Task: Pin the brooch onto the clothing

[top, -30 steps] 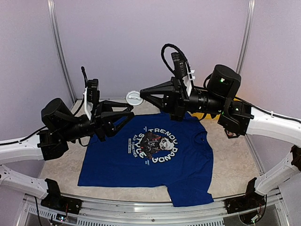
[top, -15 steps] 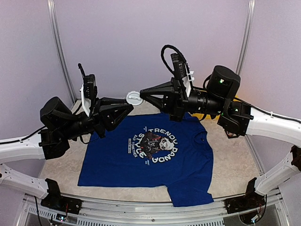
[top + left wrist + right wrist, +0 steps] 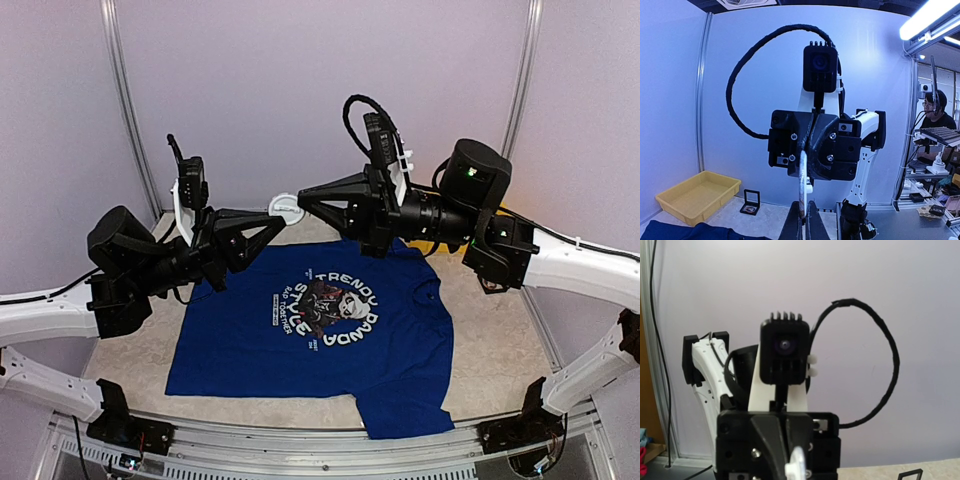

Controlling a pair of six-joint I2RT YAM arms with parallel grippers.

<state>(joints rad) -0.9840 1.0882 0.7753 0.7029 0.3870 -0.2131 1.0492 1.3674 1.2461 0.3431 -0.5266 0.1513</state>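
The royal-blue T-shirt with the white panda print lies flat on the table; its edge shows in the left wrist view. A round white brooch hangs in the air above the shirt's far left corner, between two facing grippers. My right gripper is shut on its upper part. My left gripper is shut on its lower edge, seen edge-on in the left wrist view. The right wrist view shows the brooch at the bottom; my right fingers are out of that frame.
A yellow tray stands at the back of the table, behind my right arm in the top view. A small black framed box lies next to it. Grey walls and metal posts close in the table.
My left gripper has risen a little and closed on the brooch, and its fingers now sit on the brooch's lower edge. The right gripper and brooch have stayed still.
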